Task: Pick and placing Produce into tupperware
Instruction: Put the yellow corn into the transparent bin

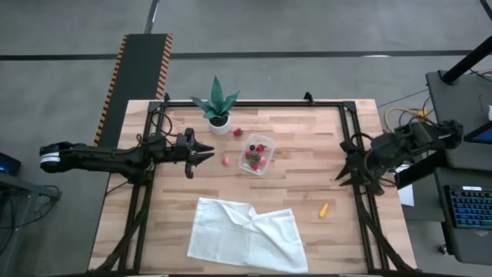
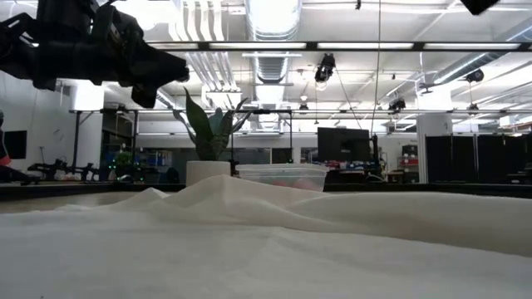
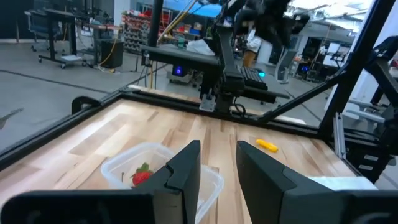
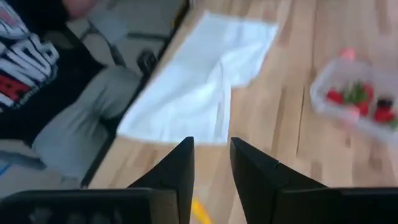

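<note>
A: Where is the left pincer [image 1: 206, 154]?

B: It hangs above the counter [image 1: 307, 146], fingers pointing at the tub [image 1: 257, 155], which lies just ahead of it. One pink berry [image 1: 226, 161] sits on the wood between the fingertips and the tub.

A: Is it gripping anything?

B: No. Its fingers [image 3: 186, 168] stand a narrow gap apart with nothing between them.

A: What is in the tub?

B: Red berries and one dark one. Another red berry [image 1: 237, 132] lies on the counter beyond the tub, near the potted plant [image 1: 217, 108].

A: And the right pincer [image 1: 346, 173]?

B: It is at the counter's right edge, well apart from the tub. Its fingers [image 4: 177, 171] are also slightly parted and empty.

A: Anything near it?

B: A small yellow piece [image 1: 324, 208] lies on the wood close to its tips, towards the front. The white cloth [image 1: 246, 235] is farther off, crumpled along the front edge.

A: Anyone about?

B: In the right wrist view a seated person [image 4: 56, 87] shows just off the counter, beside the cloth.
</note>
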You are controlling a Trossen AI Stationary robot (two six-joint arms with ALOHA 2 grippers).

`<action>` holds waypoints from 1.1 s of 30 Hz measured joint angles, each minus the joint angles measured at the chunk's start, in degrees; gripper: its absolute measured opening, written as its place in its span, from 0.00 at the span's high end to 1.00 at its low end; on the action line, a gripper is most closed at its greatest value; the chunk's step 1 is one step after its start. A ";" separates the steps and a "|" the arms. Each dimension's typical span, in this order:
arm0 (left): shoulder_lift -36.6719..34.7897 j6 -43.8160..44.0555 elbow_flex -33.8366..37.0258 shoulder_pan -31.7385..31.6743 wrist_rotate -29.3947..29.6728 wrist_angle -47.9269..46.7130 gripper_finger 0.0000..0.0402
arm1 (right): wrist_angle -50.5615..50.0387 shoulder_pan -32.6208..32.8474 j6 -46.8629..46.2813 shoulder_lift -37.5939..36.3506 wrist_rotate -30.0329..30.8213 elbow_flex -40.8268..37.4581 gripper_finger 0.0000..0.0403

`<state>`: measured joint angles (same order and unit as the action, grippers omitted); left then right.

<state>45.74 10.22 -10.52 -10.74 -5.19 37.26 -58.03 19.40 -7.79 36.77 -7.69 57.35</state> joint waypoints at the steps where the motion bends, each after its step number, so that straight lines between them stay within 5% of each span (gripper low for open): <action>1: -0.02 0.04 0.00 0.00 0.00 0.28 0.78 | -1.03 1.56 -1.59 0.13 1.34 -0.15 0.76; 14: 0.00 -0.04 0.00 0.00 1.36 1.31 0.78 | -9.13 13.89 -14.14 13.79 12.27 -7.30 0.76; 25: 0.00 -0.11 0.00 0.00 1.46 1.31 0.78 | -11.93 13.86 -15.29 34.62 10.16 -10.46 0.76; 33: 0.00 -0.11 0.00 0.00 1.53 1.31 0.78 | -12.05 13.89 -16.33 35.79 7.69 -6.82 0.76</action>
<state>45.73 10.11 -10.52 -10.74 -3.66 38.57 -70.09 33.29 -24.12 72.57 0.00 50.52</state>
